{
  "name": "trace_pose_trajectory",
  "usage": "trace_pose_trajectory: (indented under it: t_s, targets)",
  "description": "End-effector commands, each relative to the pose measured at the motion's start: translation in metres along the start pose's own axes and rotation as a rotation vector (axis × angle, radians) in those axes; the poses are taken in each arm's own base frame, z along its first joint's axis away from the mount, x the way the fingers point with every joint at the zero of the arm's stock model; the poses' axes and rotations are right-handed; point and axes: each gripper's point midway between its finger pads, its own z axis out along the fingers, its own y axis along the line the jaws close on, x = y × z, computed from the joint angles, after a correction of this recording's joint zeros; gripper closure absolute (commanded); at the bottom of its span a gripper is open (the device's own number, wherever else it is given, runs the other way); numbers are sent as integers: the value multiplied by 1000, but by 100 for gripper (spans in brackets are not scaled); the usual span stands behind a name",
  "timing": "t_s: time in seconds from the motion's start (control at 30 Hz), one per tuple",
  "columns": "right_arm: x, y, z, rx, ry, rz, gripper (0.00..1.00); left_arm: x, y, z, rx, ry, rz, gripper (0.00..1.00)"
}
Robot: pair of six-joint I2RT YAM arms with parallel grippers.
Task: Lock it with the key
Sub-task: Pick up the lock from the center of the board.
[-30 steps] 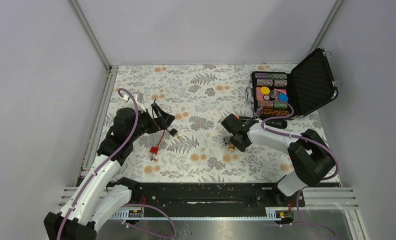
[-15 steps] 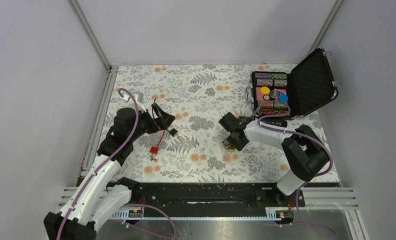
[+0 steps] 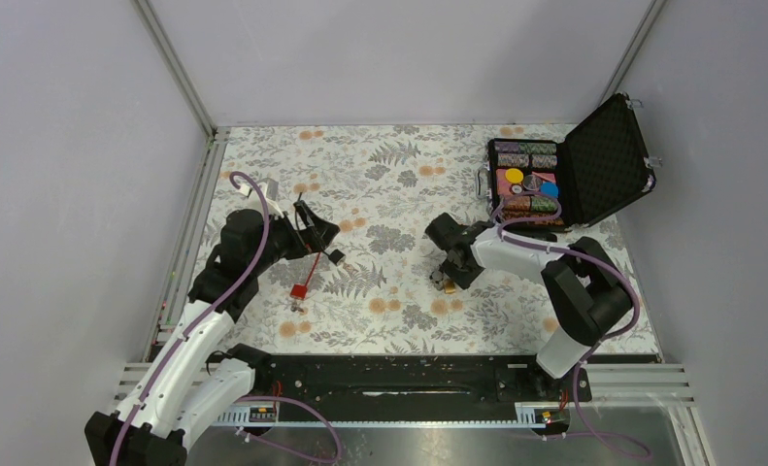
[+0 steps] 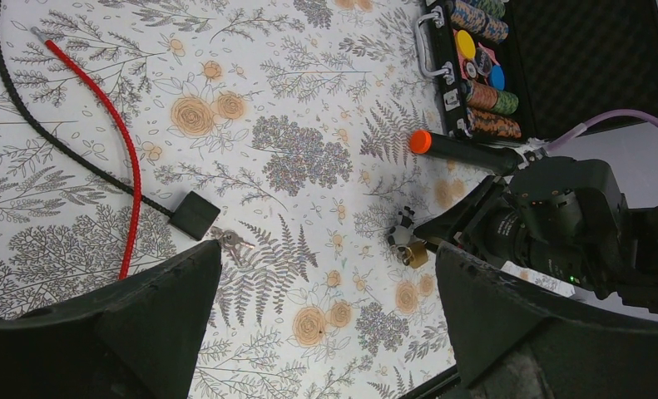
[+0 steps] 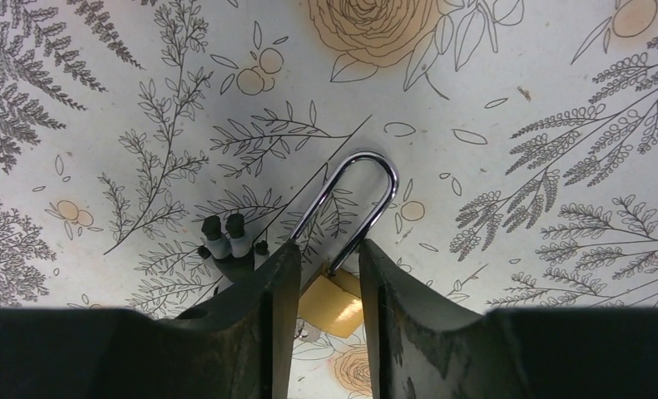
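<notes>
A tiny cluster of silvery keys (image 4: 232, 241) lies on the floral cloth beside a small black block (image 4: 194, 214); it is too small to make out in the top view. A brass padlock (image 5: 333, 303) with a long silver shackle (image 5: 367, 174) lies at mid-table (image 3: 439, 283). My right gripper (image 5: 321, 249) is shut on its brass body, low over the cloth (image 3: 445, 277). One shackle leg is hidden behind a finger. A small black-and-white piece (image 5: 225, 241) sits against the padlock. My left gripper (image 4: 327, 249) is wide open and empty, above the cloth to the left (image 3: 317, 225).
A black wire loop (image 4: 26, 125) and a red wire (image 4: 101, 108) with a red block (image 3: 299, 290) lie under the left gripper. An open black case (image 3: 608, 160) of poker chips stands back right. A black marker with an orange cap (image 4: 454, 148) lies before it.
My right gripper has shifted slightly left and away, but the padlock has stayed about where it was. The left arm has not moved.
</notes>
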Motion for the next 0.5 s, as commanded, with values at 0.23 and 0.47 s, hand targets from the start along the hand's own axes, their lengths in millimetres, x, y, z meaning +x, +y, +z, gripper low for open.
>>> trace_pose_trajectory:
  t_s: [0.23,0.47]
  targets:
    - [9,-43,29,198,1,-72,89,-9,-3,-7,1,-44,29,1]
    - [-7,-23,16,88,-27,-106,100,0,-12,-3,44,-1,30,1]
